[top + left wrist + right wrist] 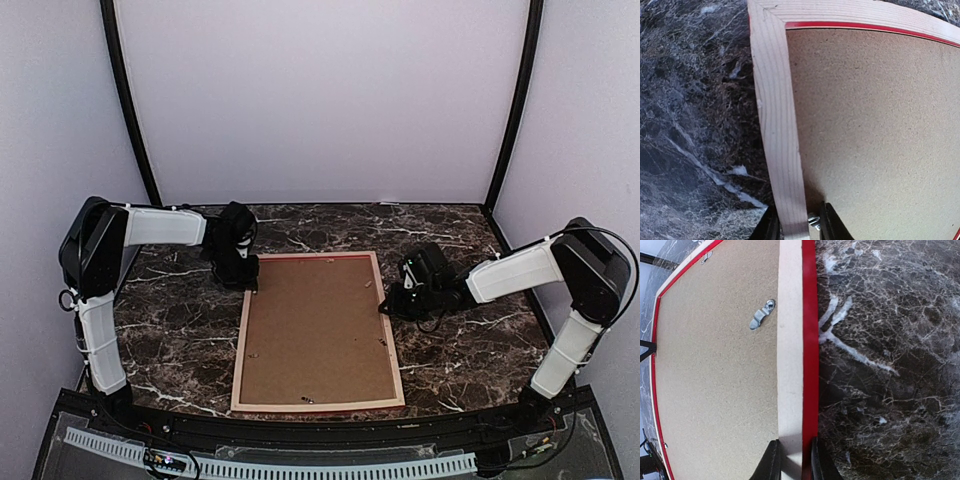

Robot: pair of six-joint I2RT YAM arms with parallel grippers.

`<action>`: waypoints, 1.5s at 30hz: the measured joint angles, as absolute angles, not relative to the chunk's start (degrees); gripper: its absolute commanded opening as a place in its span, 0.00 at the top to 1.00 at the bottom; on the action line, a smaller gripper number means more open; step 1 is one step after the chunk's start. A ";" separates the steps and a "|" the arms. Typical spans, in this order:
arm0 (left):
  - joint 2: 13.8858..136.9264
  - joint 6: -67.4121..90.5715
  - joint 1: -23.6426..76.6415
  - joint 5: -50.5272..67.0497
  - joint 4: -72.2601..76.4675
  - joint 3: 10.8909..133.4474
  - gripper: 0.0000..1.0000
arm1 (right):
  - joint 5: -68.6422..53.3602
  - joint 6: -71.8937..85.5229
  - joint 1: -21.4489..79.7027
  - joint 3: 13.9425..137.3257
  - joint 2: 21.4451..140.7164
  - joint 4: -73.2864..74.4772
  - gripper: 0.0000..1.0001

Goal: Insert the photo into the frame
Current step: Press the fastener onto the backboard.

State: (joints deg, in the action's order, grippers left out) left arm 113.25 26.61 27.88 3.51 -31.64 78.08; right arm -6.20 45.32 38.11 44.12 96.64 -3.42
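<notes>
Bare table (180,330) flanks the frame (318,405) — left gripper (796,225), right gripper (792,460) straddle its rails

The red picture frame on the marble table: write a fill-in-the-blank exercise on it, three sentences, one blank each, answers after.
1. The thin-railed red picture frame lies flat on the dark marble table with its ____ side up.
2. The left gripper straddles the frame's left rail, the right gripper its ____ rail.
3. The frame's opening is filled by a ____ hardboard backing board.
Answers: back; right; brown.
</notes>
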 measured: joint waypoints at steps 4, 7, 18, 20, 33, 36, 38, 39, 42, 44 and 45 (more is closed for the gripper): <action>113.25 27.68 27.88 3.33 -31.55 78.11 0.82 | -6.22 45.32 38.09 44.12 96.64 -3.42 0.95; 113.25 28.49 27.88 3.33 -31.16 78.00 0.84 | -6.20 45.32 38.09 44.12 96.64 -3.42 0.95; 111.26 32.56 27.88 2.61 -24.60 73.65 0.90 | -6.22 45.32 37.82 44.10 96.64 -3.42 0.95; 110.85 33.32 27.94 2.31 -23.68 72.90 0.89 | -6.24 45.32 37.82 44.07 96.64 -3.46 0.95; 110.72 33.69 27.94 -0.64 -25.54 73.84 0.46 | -6.22 45.32 37.80 43.94 96.55 -3.62 0.95; 110.72 32.95 27.92 -2.46 -27.07 74.94 0.43 | -6.20 45.32 37.67 43.90 96.53 -3.60 0.95; 110.54 32.16 27.92 -2.87 -27.51 74.98 0.42 | -6.17 45.32 37.56 43.90 96.53 -3.55 0.95; 110.41 31.81 27.94 -2.87 -28.01 74.98 0.42 | -6.17 45.32 37.50 43.90 96.53 -3.53 0.95; 109.14 30.52 28.10 -2.20 -28.47 74.26 0.38 | -6.17 45.32 37.41 43.92 96.53 -3.44 0.95; 106.85 29.52 28.58 -1.37 -28.47 72.25 0.37 | -6.17 45.32 37.39 43.97 96.53 -3.36 0.95; 105.51 28.93 29.10 -0.97 -28.51 70.98 0.36 | -6.15 45.32 37.39 44.01 96.53 -3.27 0.95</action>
